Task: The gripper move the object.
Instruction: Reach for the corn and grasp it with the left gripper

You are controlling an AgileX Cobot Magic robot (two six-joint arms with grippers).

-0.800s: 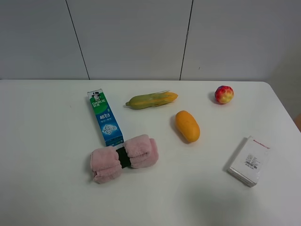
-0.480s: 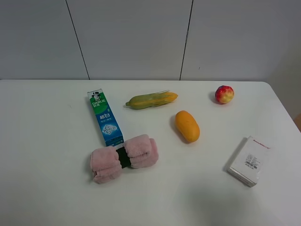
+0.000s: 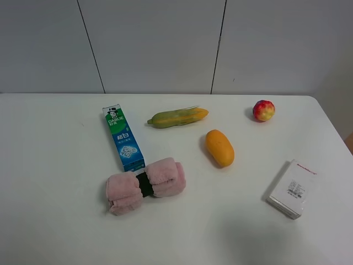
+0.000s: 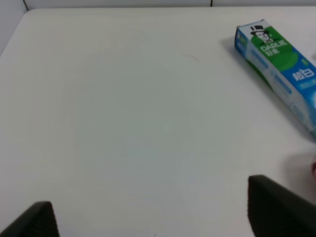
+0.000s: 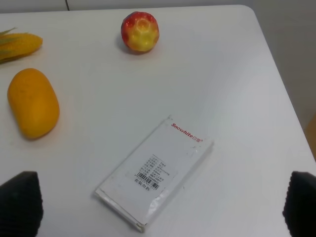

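Locating the corn cob [image 3: 177, 117]: what is its position? (Operator)

It lies flat on the white counter [image 3: 55, 182], toward the far side. The green husk end points to the toothpaste box [image 3: 123, 138], the yellow end toward the red-yellow fruit [image 3: 263, 110]. The mango [image 3: 219, 147] lies near it, not touching. (Technician)

And the state of the jaws? (Operator)

On the left gripper [image 4: 155, 217], the jaws are spread wide over bare counter beside the toothpaste box. On the right gripper [image 5: 160, 205], the jaws are spread wide over the white packet [image 5: 155, 170]. Both are well apart from the corn cob. (Technician)
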